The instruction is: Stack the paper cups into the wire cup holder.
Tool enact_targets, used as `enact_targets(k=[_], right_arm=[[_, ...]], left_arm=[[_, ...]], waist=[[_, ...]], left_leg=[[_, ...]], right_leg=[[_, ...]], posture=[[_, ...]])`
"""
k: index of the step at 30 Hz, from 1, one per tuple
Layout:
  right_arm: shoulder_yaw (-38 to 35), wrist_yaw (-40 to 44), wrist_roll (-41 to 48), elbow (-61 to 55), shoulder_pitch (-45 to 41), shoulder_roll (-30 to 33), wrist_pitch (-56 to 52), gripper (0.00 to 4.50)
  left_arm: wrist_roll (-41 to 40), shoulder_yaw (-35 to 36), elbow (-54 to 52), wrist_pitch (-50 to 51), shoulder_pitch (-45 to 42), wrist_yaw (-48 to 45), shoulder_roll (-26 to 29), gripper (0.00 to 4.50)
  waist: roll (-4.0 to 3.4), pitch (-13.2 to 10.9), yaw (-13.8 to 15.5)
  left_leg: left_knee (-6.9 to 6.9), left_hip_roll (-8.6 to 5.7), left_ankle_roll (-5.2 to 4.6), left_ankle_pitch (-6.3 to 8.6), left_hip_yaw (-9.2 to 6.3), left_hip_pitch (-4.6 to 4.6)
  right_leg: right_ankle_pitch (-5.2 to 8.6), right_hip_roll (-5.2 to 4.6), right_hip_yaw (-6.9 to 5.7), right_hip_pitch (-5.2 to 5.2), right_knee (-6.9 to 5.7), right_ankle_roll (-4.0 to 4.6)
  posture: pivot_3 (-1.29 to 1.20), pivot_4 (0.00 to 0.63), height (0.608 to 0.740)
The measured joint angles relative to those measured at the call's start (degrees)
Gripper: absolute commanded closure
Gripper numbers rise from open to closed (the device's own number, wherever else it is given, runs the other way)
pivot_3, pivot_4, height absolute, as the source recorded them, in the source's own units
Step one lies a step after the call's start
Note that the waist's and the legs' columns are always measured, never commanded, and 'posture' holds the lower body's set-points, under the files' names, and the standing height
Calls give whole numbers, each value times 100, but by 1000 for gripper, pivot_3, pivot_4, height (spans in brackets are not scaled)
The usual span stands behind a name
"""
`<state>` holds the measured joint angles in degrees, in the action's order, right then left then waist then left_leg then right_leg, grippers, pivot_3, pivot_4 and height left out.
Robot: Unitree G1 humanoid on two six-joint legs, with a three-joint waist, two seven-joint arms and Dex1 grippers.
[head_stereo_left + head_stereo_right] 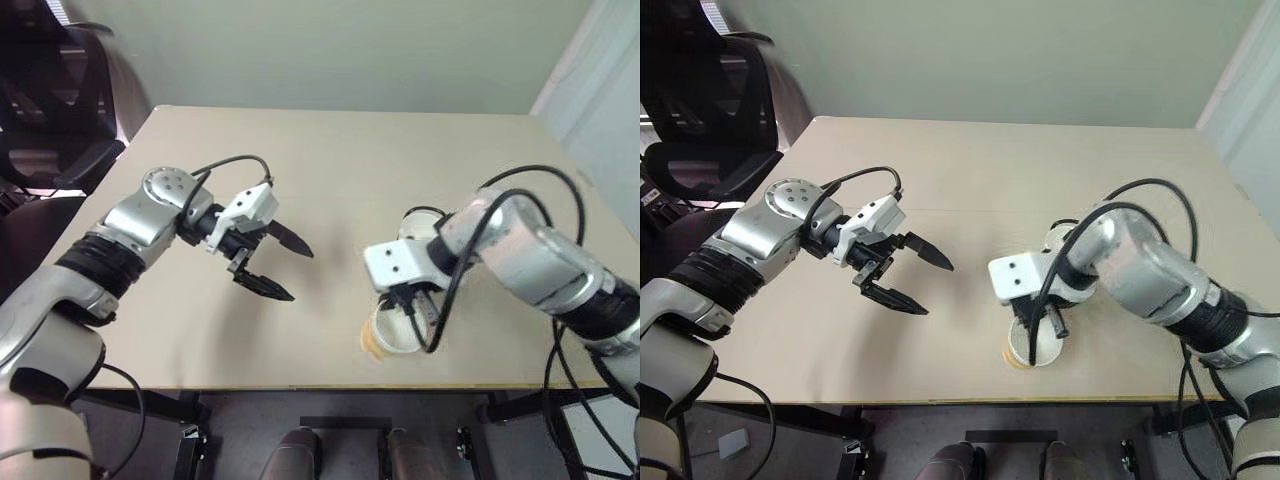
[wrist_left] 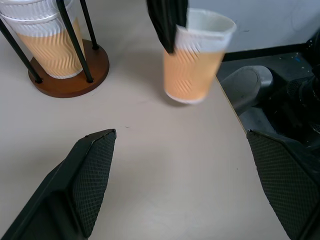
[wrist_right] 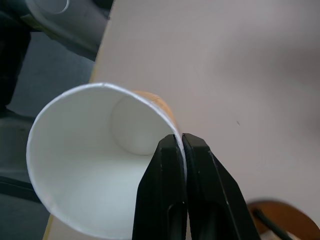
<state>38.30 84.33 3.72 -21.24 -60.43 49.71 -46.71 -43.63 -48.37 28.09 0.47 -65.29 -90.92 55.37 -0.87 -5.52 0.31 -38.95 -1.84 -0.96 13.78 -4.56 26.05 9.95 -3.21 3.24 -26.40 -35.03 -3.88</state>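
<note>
The right gripper pinches 1 paper cup by its rim wall near the table's front edge, ready for the wire cup holder holding 2 cups, while the left gripper hangs wide open, empty

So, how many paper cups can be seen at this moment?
3. Two cups sit nested in the wire cup holder on the table. The third cup is pinched at its rim by the right gripper, near the table's front edge. None seems hidden.
</note>
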Motion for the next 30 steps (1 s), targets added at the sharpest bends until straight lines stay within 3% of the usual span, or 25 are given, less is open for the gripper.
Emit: enact_targets(k=[9, 16, 21, 30], right_arm=[[-1047, 553, 833, -366, -279, 940, -665, 4464], [-1448, 718, 1157, 97, -1234, 1171, -907, 4464], [-1259, 614, 478, 1545, -1934, 775, 98, 4464], [-757, 272, -784, 3038, -1886, -16, 1866, 4464]], left_arm=[[-8, 1, 178, 25, -110, 0, -157, 0], [-8, -1, 226, 27, -203, 0, -238, 0], [-9, -2, 232, 25, -212, 0, -248, 0], [-26, -2, 152, 58, -208, 0, -171, 0]], waist=[[5, -15, 13], [0, -21, 13], [-2, -22, 8], [-13, -31, 17]], left_leg=[[6, 0, 9, 2, 0, 0], [7, 0, 8, 2, -3, -5], [6, 1, 0, 1, -7, -9], [5, 3, 1, -1, -11, 0]], right_leg=[[0, 1, 0, 0, 1, -1], [4, 2, 3, -2, -1, 5], [2, 2, 2, -3, -6, 5], [-19, 1, -7, -6, 1, -32]], posture=[[0, 150, 740], [0, 150, 740], [0, 150, 740], [0, 150, 740]])
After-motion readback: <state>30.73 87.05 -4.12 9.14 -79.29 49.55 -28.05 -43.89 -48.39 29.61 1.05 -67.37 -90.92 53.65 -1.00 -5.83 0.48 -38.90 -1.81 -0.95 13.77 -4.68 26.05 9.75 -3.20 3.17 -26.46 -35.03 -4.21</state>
